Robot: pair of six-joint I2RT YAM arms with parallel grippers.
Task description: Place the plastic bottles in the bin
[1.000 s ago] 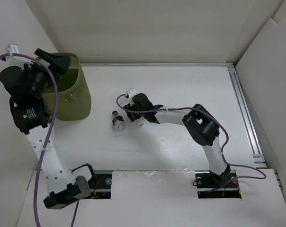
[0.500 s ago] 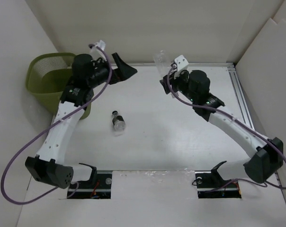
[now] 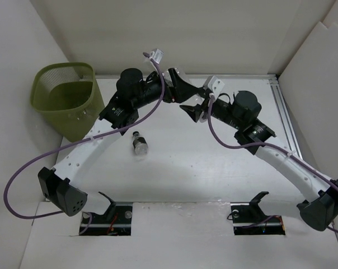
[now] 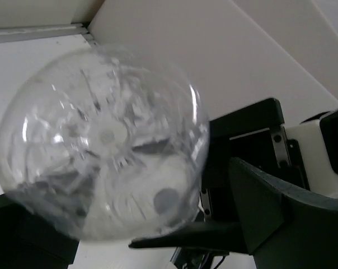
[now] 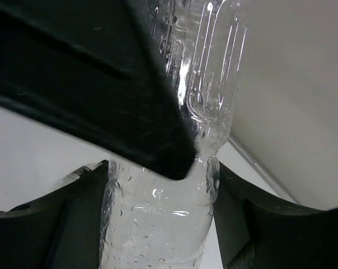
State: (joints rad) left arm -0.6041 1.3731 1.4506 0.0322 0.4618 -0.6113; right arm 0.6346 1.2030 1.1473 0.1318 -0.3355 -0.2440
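Note:
A clear crinkled plastic bottle (image 5: 158, 224) is clamped between my right gripper's (image 5: 160, 235) fingers and held in the air over the back middle of the table. My left gripper (image 3: 187, 96) meets it there. Its jaws are spread on either side of the bottle's far end (image 4: 102, 140), and one left finger (image 5: 102, 84) lies against the bottle's side. A second small bottle (image 3: 139, 143) with a dark cap lies on the table in front of them. The olive-green mesh bin (image 3: 68, 103) stands at the back left. Its inside shows no bottle from here.
White walls close in the table at the back and both sides. A metal rail (image 3: 289, 129) runs along the right edge. Both arms arch over the table's middle, and their cables hang beside them.
The right arm lifted the clear bottle off the table to the back middle. The left arm swung from over the bin to the middle and now has its jaws around that bottle.

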